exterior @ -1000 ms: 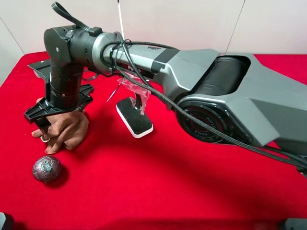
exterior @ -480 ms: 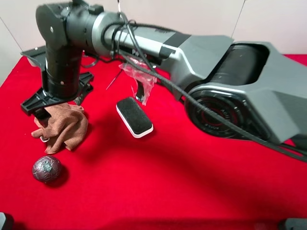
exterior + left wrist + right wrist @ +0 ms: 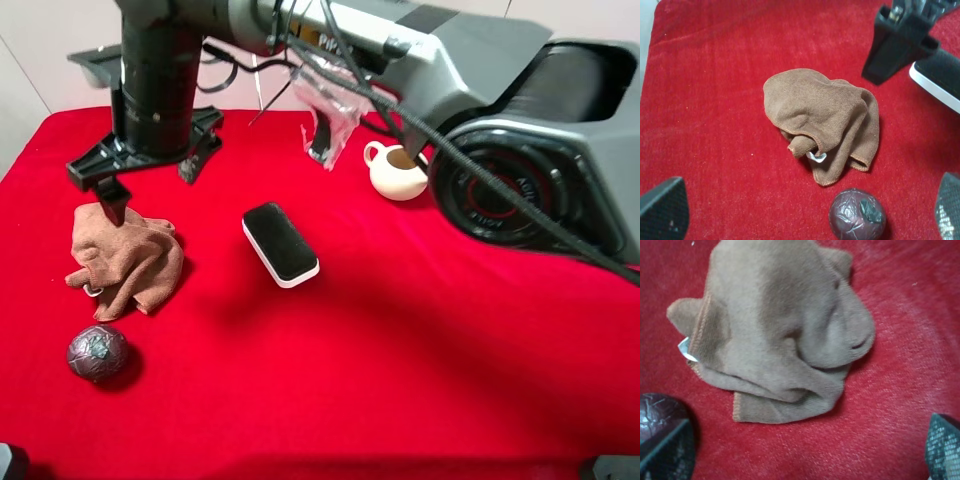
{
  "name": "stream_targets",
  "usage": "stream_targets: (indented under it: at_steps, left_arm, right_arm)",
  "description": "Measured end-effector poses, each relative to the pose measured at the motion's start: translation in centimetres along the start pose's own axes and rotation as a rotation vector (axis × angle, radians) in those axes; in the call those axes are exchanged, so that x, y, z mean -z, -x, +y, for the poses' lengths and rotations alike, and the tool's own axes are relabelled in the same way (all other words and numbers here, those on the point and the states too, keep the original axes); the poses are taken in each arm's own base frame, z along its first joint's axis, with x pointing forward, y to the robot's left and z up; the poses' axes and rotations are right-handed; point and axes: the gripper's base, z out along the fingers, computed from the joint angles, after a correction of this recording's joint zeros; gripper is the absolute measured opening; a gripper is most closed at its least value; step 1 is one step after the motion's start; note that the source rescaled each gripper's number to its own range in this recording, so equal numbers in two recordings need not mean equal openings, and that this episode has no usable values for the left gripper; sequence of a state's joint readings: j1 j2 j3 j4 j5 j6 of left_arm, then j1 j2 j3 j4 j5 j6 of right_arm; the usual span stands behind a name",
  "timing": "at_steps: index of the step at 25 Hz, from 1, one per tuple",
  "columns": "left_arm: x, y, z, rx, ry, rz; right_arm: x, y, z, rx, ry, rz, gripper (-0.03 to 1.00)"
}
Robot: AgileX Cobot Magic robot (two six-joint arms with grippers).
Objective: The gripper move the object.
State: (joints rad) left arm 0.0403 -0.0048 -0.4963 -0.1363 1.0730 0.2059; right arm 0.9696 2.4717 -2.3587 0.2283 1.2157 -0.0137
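Observation:
A crumpled brown cloth [image 3: 125, 258] lies on the red table at the left; it also shows in the left wrist view [image 3: 822, 117] and the right wrist view [image 3: 777, 332]. My right gripper [image 3: 150, 182] reaches across the table and hangs open and empty just above and behind the cloth, not touching it. One of its fingers [image 3: 897, 45] shows in the left wrist view. In the right wrist view the right gripper [image 3: 802, 450] frames the cloth. My left gripper [image 3: 806, 209] is open and empty, looking down at the cloth and a dark foil ball [image 3: 857, 220].
The foil ball [image 3: 97, 352] lies in front of the cloth. A black-topped white block [image 3: 280, 243] lies at mid-table. A cream teapot [image 3: 396, 170] stands behind it, under the right arm. A crinkled plastic wrap [image 3: 330, 100] hangs from that arm.
My right arm has risen and drawn back, lifting the open gripper off the cloth. The cloth stays where it was. The teapot has come into view.

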Motion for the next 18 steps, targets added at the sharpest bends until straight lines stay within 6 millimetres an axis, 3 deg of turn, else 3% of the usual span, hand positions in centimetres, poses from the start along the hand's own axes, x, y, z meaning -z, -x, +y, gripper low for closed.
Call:
stream_targets:
  at_steps: [18]
  left_arm:
    - [0.0, 0.0, 0.0, 0.000, 0.000, 0.000]
  right_arm:
    - [8.9, 0.3, -2.6, 0.013, -0.075, -0.129, 1.00]
